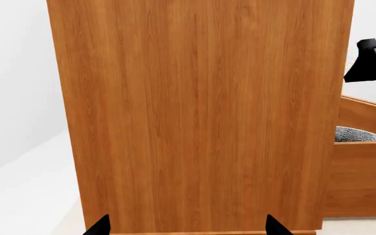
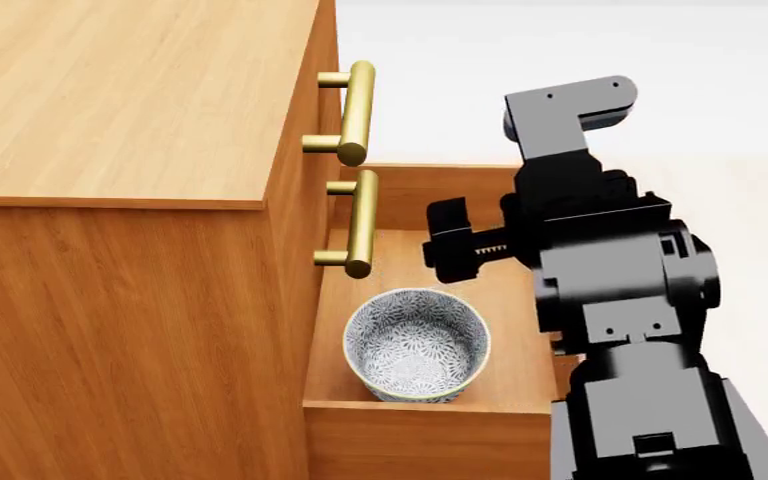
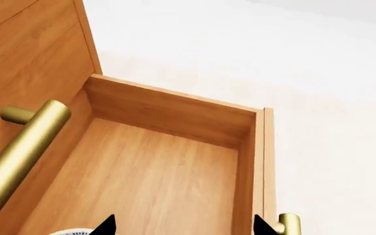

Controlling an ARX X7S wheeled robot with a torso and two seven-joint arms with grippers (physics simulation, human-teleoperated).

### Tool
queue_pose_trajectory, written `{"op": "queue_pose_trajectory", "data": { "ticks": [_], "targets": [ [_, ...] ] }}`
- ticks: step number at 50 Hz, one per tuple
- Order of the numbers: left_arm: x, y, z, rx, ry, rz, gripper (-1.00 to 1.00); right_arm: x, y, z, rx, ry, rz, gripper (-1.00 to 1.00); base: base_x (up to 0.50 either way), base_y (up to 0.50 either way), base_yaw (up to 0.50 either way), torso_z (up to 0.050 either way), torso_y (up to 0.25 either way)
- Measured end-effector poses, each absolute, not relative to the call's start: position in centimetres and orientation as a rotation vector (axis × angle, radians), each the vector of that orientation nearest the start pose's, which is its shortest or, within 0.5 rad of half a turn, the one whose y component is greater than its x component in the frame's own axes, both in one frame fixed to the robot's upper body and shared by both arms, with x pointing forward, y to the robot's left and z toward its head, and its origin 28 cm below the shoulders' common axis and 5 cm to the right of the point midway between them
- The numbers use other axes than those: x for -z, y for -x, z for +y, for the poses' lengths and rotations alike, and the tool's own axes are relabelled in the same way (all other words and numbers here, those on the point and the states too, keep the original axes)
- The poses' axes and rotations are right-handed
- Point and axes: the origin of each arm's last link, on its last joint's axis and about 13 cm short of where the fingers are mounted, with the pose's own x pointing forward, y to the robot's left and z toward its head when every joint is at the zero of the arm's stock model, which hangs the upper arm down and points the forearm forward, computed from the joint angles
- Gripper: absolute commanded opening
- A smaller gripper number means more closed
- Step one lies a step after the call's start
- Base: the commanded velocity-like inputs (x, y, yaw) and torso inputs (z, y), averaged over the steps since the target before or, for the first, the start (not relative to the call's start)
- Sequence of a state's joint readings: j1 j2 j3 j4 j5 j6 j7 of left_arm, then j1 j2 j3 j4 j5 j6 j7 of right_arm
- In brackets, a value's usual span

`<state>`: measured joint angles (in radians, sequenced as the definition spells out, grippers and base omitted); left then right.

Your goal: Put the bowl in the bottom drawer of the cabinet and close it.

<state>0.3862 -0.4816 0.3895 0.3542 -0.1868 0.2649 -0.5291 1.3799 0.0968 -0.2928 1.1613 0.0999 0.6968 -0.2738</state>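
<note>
The patterned white bowl (image 2: 418,346) sits upright inside the pulled-out bottom drawer (image 2: 411,430) of the orange-brown cabinet (image 2: 117,100). My right gripper (image 2: 448,243) hovers open over the drawer, just beyond the bowl and apart from it. In the right wrist view that gripper (image 3: 184,226) looks down on the bare drawer floor (image 3: 155,176), and a sliver of the bowl (image 3: 70,232) shows by one fingertip. My left gripper (image 1: 188,226) stands open facing the cabinet's side panel (image 1: 201,117). Past that panel I see the bowl (image 1: 358,134) in the drawer (image 1: 364,181).
Two brass bar handles (image 2: 357,110) (image 2: 357,222) of the upper drawers jut out above the open drawer. The bottom drawer's own handle (image 3: 289,223) shows outside its front wall. Pale floor (image 2: 731,120) surrounds the cabinet. The right arm (image 1: 371,61) shows beyond the cabinet.
</note>
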Motion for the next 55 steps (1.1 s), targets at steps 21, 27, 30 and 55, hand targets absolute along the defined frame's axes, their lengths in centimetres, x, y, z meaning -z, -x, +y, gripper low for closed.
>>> {"op": "queue_pose_trajectory", "data": {
  "ticks": [21, 27, 30, 55],
  "targets": [
    [-3.2, -10.5, 21.5, -0.005, -0.030, -0.095, 1.00, -20.7, -39.9, -15.8, -0.123, 0.095, 0.460, 1.00, 0.00, 0.00, 0.00, 0.000, 0.000],
    [-3.3, -10.5, 21.5, -0.005, -0.031, -0.095, 1.00, -20.8, -39.2, -16.7, -0.095, 0.076, 0.440, 1.00, 0.00, 0.00, 0.00, 0.000, 0.000],
    [-3.2, -10.5, 21.5, -0.005, -0.031, -0.095, 1.00, -20.7, -38.8, -17.1, -0.082, 0.066, 0.432, 1.00, 0.00, 0.00, 0.00, 0.000, 0.000],
    [-3.2, -10.6, 21.5, -0.005, -0.032, -0.095, 1.00, -19.1, -35.8, -20.4, 0.040, -0.041, 0.391, 1.00, 0.00, 0.00, 0.00, 0.000, 0.000]
  ]
}}
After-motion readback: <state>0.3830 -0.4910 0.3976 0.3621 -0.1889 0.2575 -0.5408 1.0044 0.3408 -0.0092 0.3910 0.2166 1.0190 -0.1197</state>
